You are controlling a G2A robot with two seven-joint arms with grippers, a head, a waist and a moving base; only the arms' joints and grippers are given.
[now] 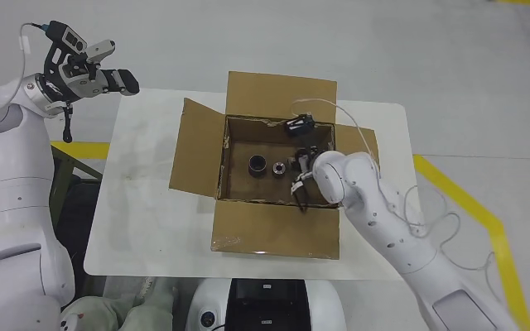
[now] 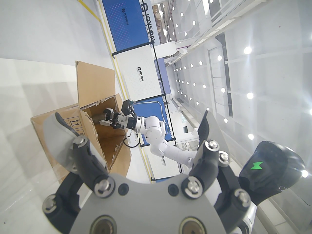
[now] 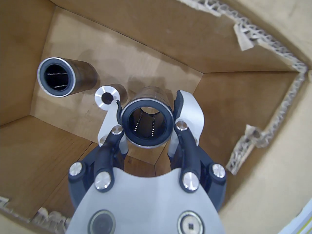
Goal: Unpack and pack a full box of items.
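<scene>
A short steel cylinder with a black-ringed hollow bore (image 3: 147,125) stands on end inside the open brown cardboard box (image 3: 219,49). Its long axis runs vertically and its open end faces up at the right wrist camera. The right gripper (image 3: 148,103) is clenched around it, with one white finger (image 3: 192,113) pressed to each side just below the top rim. Whether its lower end touches the box floor cannot be told.

Two more pieces sit on the box floor, both upright with their bores pointing up. A second steel cylinder of the same kind (image 3: 56,77) stands at the left of the right wrist picture, well apart from the held one. A smaller bright metal bushing (image 3: 107,97) stands between them, just beside the gripper's left-hand finger.

In the top view the box (image 1: 277,223) sits at the centre of the white table (image 1: 141,207) with all four flaps folded outward. The right gripper (image 1: 300,161) reaches into its right half, while the second cylinder (image 1: 258,165) and the bushing (image 1: 279,170) lie to its left.

The left gripper (image 1: 124,80) hangs at the upper left of the frame, over the table's far corner and well apart from the box. Its fingers (image 2: 61,127) are spread wide and hold nothing.
</scene>
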